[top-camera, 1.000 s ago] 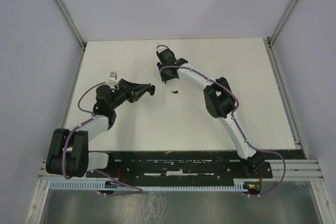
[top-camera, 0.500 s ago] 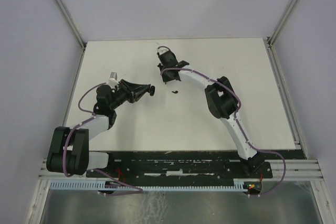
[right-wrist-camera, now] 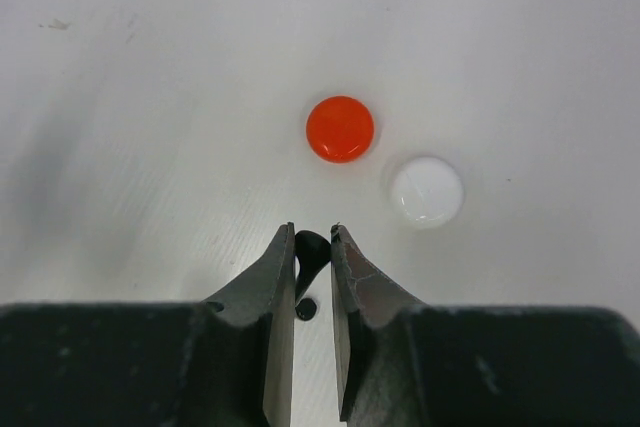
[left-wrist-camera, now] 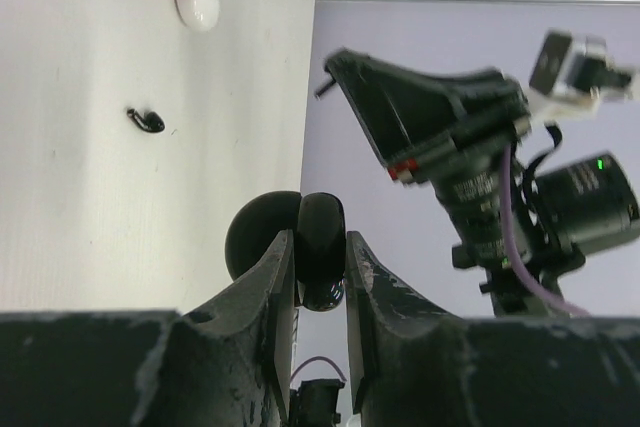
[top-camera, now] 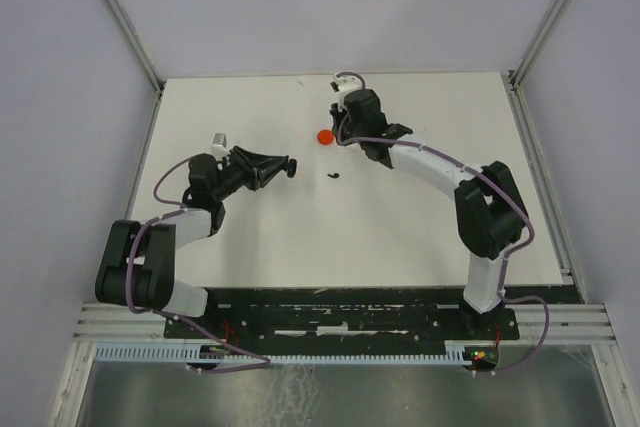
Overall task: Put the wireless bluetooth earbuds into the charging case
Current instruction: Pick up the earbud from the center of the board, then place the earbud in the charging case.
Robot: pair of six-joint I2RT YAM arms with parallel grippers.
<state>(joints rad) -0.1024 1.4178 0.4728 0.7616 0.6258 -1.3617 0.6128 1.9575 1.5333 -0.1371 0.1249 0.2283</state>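
Observation:
My left gripper (top-camera: pixel 284 167) is shut on a black round charging case (left-wrist-camera: pixel 320 245), held edge-on above the table at mid-left; the case looks open, with a second black disc beside it. My right gripper (right-wrist-camera: pixel 313 243) is shut on a small black curved earbud (right-wrist-camera: pixel 312 248) and hovers above the table, near the red case. In the top view the right gripper (top-camera: pixel 347 128) is at the far centre. A second black earbud (top-camera: pixel 333 176) lies loose on the table; it also shows in the left wrist view (left-wrist-camera: pixel 148 121).
A red round case (right-wrist-camera: pixel 340 129) and a white round case (right-wrist-camera: pixel 427 192) lie side by side ahead of the right gripper. The red case (top-camera: pixel 325 136) shows in the top view; the white one is hidden there. Walls enclose the white table (top-camera: pixel 400 237).
The right arm has swung right and back, uncovering the red case. The left arm has barely moved and keeps its hold on the black case.

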